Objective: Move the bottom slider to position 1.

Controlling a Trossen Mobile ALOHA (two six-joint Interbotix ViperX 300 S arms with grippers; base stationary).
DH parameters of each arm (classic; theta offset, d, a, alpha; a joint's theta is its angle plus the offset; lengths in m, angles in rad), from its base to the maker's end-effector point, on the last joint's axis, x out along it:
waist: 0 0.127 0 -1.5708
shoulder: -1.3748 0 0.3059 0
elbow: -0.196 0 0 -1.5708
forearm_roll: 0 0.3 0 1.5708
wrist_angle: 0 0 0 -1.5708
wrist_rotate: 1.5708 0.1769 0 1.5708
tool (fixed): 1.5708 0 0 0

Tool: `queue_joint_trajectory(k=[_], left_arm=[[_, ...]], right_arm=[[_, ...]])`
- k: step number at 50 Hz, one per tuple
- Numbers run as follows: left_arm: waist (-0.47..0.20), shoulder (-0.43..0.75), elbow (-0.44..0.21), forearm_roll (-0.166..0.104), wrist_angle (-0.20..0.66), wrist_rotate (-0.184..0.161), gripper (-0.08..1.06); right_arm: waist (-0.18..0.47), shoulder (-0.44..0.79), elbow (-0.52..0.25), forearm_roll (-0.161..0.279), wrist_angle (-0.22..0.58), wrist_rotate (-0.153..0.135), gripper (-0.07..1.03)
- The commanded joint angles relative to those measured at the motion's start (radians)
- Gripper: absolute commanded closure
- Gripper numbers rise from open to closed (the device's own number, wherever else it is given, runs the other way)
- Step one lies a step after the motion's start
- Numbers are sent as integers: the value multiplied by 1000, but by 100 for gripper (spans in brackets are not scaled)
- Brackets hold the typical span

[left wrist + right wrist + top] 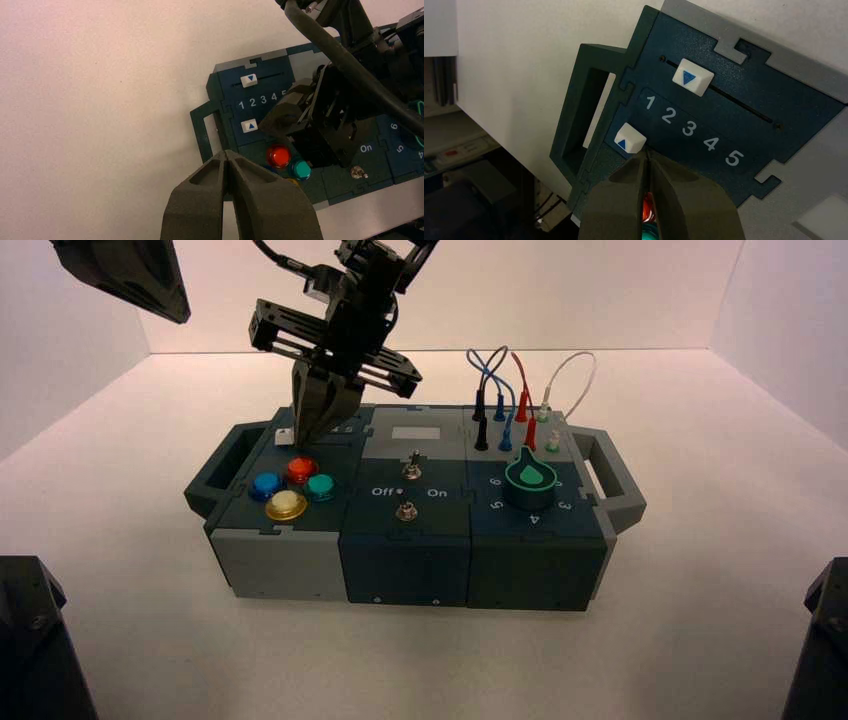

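Observation:
The bottom slider [630, 138] is a small white cube knob with a blue triangle. It stands level with the printed digit 1 [650, 102] on the dark teal panel. My right gripper [646, 156] is shut and empty, its tip against the knob's side that faces the digit 2. In the high view the right gripper [313, 435] points down at the box's far left corner, beside the knob [285, 436]. The slider also shows in the left wrist view [249, 125]. My left gripper [227, 154] is shut and empty, held high off the box's left.
The twin white knob [692, 76] sits on the farther track, near its 1 end. Red [301, 470], teal [320, 487], blue [266, 486] and yellow [286, 505] buttons lie just in front of the sliders. Toggle switches [410, 472], a green dial [530, 480] and wires [505, 390] lie to the right.

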Motion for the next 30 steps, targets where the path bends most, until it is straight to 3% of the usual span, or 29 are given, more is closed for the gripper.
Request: queue_joint_trajectory(k=[1, 13, 30], left_arm=[[-6, -5, -15, -3, 0, 5, 101], [-6, -11, -14, -3, 0, 5, 101], [-14, -11, -11, -5, 0, 3, 101]], right_arm=[[-6, -58, 35, -14, -6, -5, 98], [-12, -161, 103, -34, -26, -5, 98], [-14, -207, 114, -60, -29, -2, 98]])
